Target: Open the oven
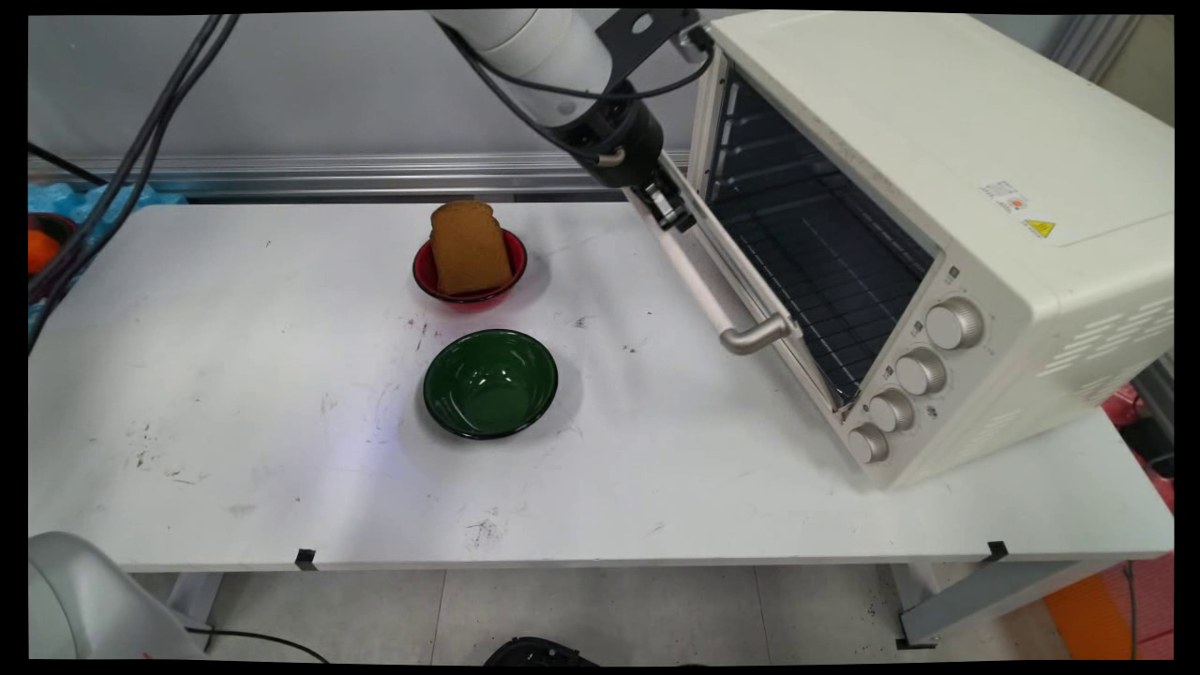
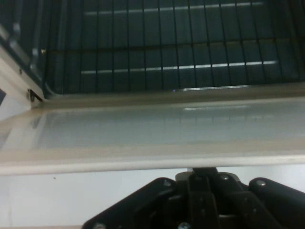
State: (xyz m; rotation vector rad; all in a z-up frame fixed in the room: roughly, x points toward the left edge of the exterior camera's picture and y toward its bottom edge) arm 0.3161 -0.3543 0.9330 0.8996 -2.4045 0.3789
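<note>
While the pincer sits at the far end of the toaster oven's open door, whether it grips I cannot tell.

From the hand view the door's glass panel lies just ahead, wire rack beyond — the cream toaster oven stands at the desk's right. Left of it, a red bowl holds a bread slice; a green bowl sits nearer.

Just beside the black gripper, a cream-white oven is seen, its dark interior crossed by a grid of rack wires. Silver is shown on its door handle. Farther off, brown bread in a red bowl and a green bowl are seen on a white, scuffed table.
</note>
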